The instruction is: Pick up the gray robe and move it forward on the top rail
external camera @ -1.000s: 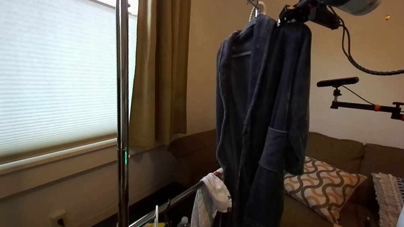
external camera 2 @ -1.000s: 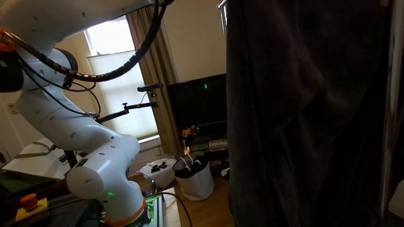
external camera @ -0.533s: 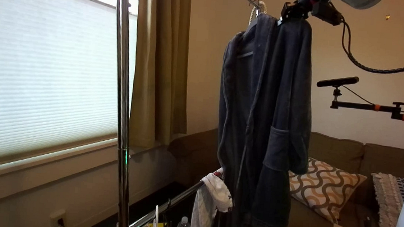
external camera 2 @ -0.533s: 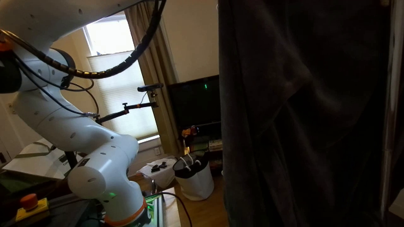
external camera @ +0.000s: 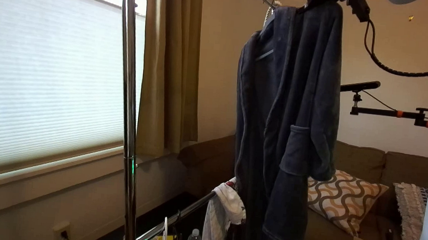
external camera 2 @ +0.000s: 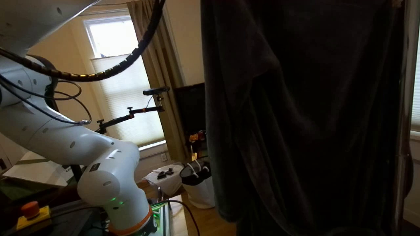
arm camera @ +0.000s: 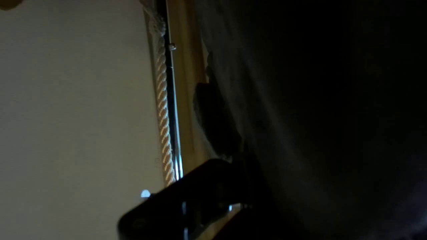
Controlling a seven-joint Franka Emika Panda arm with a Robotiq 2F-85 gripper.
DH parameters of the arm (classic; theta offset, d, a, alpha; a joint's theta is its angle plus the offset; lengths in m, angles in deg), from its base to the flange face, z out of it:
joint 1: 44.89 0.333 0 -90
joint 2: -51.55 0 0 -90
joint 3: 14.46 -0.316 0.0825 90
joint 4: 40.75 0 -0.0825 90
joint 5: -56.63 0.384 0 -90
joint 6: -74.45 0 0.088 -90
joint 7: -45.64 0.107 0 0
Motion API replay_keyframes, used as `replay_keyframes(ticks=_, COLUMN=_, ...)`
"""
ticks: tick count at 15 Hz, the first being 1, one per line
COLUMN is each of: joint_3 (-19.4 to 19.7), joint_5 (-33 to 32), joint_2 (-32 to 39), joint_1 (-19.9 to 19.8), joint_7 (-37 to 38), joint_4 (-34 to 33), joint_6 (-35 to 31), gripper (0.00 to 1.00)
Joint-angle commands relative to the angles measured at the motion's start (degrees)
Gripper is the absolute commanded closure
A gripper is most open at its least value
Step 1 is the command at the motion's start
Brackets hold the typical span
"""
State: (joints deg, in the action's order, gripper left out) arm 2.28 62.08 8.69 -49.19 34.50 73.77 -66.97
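While seemingly in dim fingers (arm camera: 193, 193), gray robe (external camera: 308, 85) higher than before

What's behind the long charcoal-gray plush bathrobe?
Behind the robe, in an exterior view: parts of a brown fabric sofa and a white wavy-patterned cushion; in an exterior view: part of a black television screen. The robe covers their remaining parts and anything else there.

- Daylight glows through window blind (external camera: 49, 80) at nine o'clock in an exterior view.
- Wrist view dim; gray robe (arm camera: 310, 110) blurred, near-black at three o'clock.
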Motion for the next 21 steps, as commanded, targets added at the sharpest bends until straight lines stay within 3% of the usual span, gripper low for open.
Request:
replay_keyframes(ticks=1, joint_3=2.62, joint_5=3.26, joint_2=-8.64, joint_1=6.75, joint_7=-6.81, joint_4=1.99, joint_6=2.99, gripper=0.97)
replay_keyframes(ticks=5, joint_3=3.96, joint_5=4.97, joint_2=-12.84, joint_1=11.00, joint_7=-9.99, joint_4=3.27, joint_6=3.34, gripper=0.97)
replay_keyframes(ticks=8, joint_3=3.42, joint_5=3.86, joint_2=-11.97, joint_1=9.85, joint_7=-7.42, joint_4=3.90, joint_6=2.26, gripper=0.97)
replay_keyframes(ticks=9, joint_3=3.63, joint_5=2.55, joint_2=-11.42, joint_1=9.17, joint_7=-7.80, joint_4=3.43, joint_6=5.25, gripper=0.92)
replay_keyframes(ticks=19, joint_3=3.59, joint_5=2.59, joint_2=-11.27, joint_1=9.15, joint_7=-7.78, joint_4=4.29, joint_6=5.09, gripper=0.92)
replay_keyframes(ticks=20, joint_3=3.14, joint_5=2.31, joint_2=-11.15, joint_1=8.72, joint_7=-7.51, joint_4=4.44, joint_6=4.74, gripper=0.98)
replay_keyframes(ticks=21, joint_3=2.30, joint_5=1.66, joint_2=-10.75, joint_1=7.68, joint_7=-6.77, joint_4=4.74, joint_6=3.88, gripper=0.98)
